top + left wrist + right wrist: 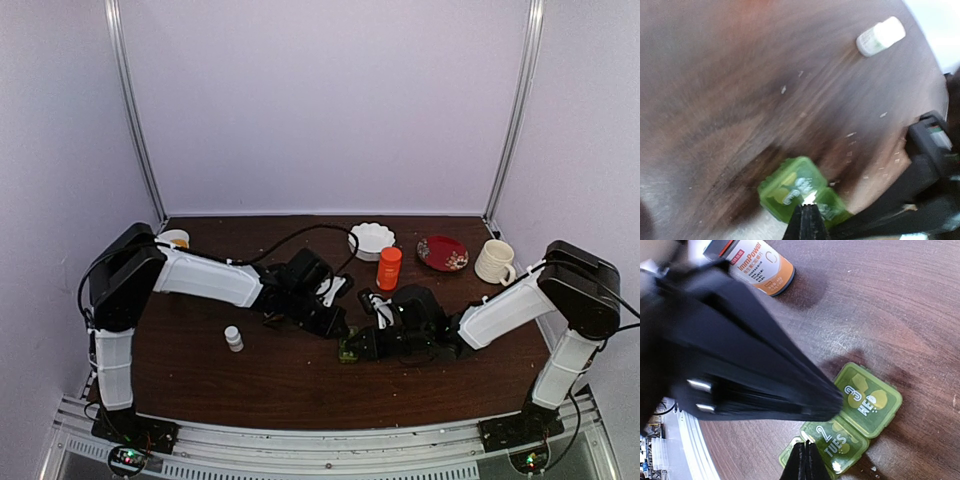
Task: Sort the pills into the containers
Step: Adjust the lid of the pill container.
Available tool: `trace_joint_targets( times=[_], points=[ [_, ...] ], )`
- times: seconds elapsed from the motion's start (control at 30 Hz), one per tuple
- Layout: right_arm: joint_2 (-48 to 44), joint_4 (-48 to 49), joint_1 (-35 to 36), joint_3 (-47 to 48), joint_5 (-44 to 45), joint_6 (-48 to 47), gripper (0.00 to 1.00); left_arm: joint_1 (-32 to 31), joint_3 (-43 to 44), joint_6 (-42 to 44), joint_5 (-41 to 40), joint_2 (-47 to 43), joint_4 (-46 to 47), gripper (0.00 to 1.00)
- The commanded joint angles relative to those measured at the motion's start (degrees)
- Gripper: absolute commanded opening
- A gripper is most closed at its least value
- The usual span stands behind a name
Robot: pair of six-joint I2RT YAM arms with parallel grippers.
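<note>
The green pill box [350, 350] lies mid-table between both grippers. In the right wrist view the lids of its WED cell [868, 399] and TUES cell [841, 442] are down, and the third cell [788, 456] is mostly hidden behind my fingers. My right gripper [805, 445] is shut, with its tips at the corner of the TUES lid. My left gripper [809, 204] is shut and points down at the box [792, 187]. A bright whitish speck sits at its tip; I cannot tell if it is a pill. Several small pale marks speckle the table.
An orange bottle [389, 268] stands just behind the box, and a small white bottle [234, 339] stands to its left. A white bowl [371, 240], a red plate [442, 252] and a cream mug [495, 262] are at the back right. The left finger [765, 380] crosses the right wrist view.
</note>
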Motion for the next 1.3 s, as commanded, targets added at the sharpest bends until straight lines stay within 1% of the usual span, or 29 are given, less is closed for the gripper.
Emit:
trace_joint_targets(
  times=[0.0,0.13,0.3,0.4,0.53,0.67,0.77,0.9,0.97,1.13,1.27],
  points=[
    [-0.06,-4.86,0.28,0.24,1.56,-1.27,0.0,-0.59,-1.51,-0.28,1.19,4.38,0.23,0.0],
    [-0.1,-5.08,0.28,0.42,1.73,-1.4,0.0,-0.7,-0.93,1.53,-1.74,2.36,-3.66,0.0],
    [-0.84,-4.68,0.28,0.46,1.5,-1.61,0.0,-0.67,2.76,3.56,-4.04,-0.66,-8.42,0.0],
    [-3.09,-3.46,0.28,-0.13,0.94,-1.9,0.0,-0.64,4.26,3.73,-4.18,-1.65,-9.26,0.0],
    [-6.09,0.45,0.67,-2.16,-0.13,-2.04,0.0,-0.71,4.85,3.57,-4.17,-1.61,-8.97,0.0],
    [-6.67,3.75,1.39,-3.63,-2.18,-1.84,0.0,-0.62,4.81,3.39,-4.18,-0.31,-7.98,0.0],
    [-5.04,1.07,1.68,-2.74,-0.81,-2.18,0.0,-0.69,4.56,3.0,-4.36,1.31,-6.88,0.0],
    [-1.12,-5.41,1.69,-0.18,0.92,-2.47,0.0,-0.65,4.17,2.34,-3.15,1.78,-5.93,0.0],
    [-0.44,-5.66,1.69,-0.31,1.34,-2.31,0.0,-0.65,3.98,2.32,-3.17,1.68,-6.03,0.0],
    [-4.05,-4.97,1.69,-0.35,2.55,-3.29,0.0,-0.72,3.62,2.26,-2.79,1.64,-6.21,0.0],
    [-9.97,-4.55,1.69,-0.95,5.46,-5.22,0.0,-0.66,3.46,2.14,-2.53,0.31,-6.01,0.0]
  ],
)
